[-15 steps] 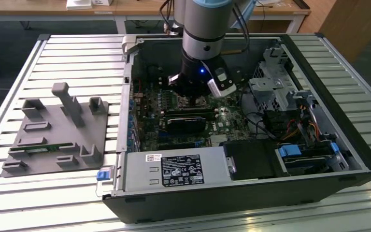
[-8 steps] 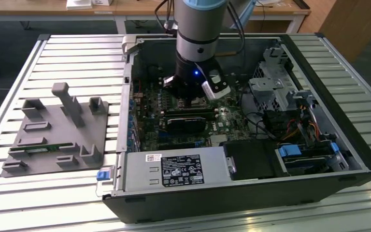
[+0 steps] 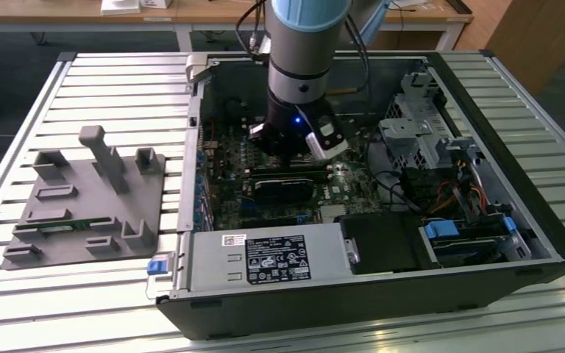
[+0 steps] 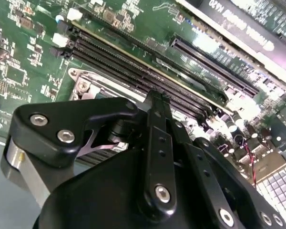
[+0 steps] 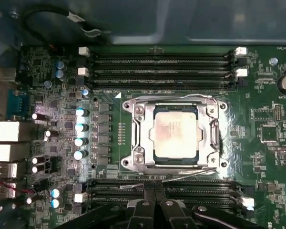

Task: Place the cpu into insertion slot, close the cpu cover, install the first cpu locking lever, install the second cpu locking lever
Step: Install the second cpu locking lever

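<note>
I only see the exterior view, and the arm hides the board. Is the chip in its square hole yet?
Observer: Yes. In the first wrist view the cpu lies flat in the insertion slot.
Operator: Is the metal lid down?
Observer: The cpu cover lies down around the chip, which shows through its window.
Operator: What's the gripper doing?
Observer: The gripper is shut and empty, over the memory slots beside the socket.

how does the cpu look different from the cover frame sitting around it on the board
The cpu is a solid, pale, matte square; the cpu cover is an open, shinier metal frame with a cutout. The cpu sits within that cutout, and the cover spreads wider around it. Both lie flat in the insertion slot.
</note>
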{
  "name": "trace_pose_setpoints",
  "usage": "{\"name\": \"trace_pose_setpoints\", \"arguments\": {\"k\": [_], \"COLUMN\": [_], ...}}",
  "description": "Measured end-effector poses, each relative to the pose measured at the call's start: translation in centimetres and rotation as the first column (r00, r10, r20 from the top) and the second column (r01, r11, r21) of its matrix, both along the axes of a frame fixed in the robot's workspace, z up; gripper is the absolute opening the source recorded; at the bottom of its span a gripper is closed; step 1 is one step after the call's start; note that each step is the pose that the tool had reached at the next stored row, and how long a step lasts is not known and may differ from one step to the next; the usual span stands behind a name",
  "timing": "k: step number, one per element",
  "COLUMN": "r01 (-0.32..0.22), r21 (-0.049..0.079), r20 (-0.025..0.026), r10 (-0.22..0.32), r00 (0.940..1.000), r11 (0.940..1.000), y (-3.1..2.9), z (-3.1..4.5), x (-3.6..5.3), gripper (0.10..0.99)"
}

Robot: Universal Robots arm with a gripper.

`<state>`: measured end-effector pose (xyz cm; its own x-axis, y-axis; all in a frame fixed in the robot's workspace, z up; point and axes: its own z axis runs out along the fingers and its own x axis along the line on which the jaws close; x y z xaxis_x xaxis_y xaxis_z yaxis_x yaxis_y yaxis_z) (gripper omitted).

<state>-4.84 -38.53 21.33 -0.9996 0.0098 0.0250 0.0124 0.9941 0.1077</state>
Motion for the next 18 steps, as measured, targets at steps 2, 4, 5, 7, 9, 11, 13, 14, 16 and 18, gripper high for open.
{"name": "trace_pose_setpoints", "arguments": {"k": [2,4,5,7,9,11,13,14,16,18], "r01": [0.0,0.0,0.0,0.0,0.0,0.0,0.0,0.0,0.0,0.0], "r21": [0.03,0.048,0.052,0.06,0.066,0.074,0.083,0.084,0.089,0.093], "r20": [0.0001,0.0004,0.0005,0.0006,0.0007,0.0007,0.0007,0.0007,0.0006,0.0007], "r10": [0.0,0.0,0.0,0.0,0.0,0.0,0.0,0.0,0.0,0.0], "r00": [1.0,1.0,1.0,1.0,1.0,1.0,1.0,1.0,1.0,1.0], "r11": [0.9996,0.9989,0.9987,0.9982,0.9978,0.9972,0.9966,0.9965,0.9961,0.9956], "y": [-0.16,-0.44,-0.55,-0.69,-0.79,-0.85,-0.93,-0.97,-1.04,-1.09], "z": [-0.01,-0.03,-0.04,-0.06,-0.1,-0.23,-0.36,-0.4,-0.42,-0.45], "x": [-0.4,-0.94,-1.13,-1.37,-1.43,-1.45,-1.47,-1.5,-1.6,-1.72], "gripper": [0.106,0.106,0.106,0.106,0.106,0.106,0.106,0.106,0.106,0.106]}}
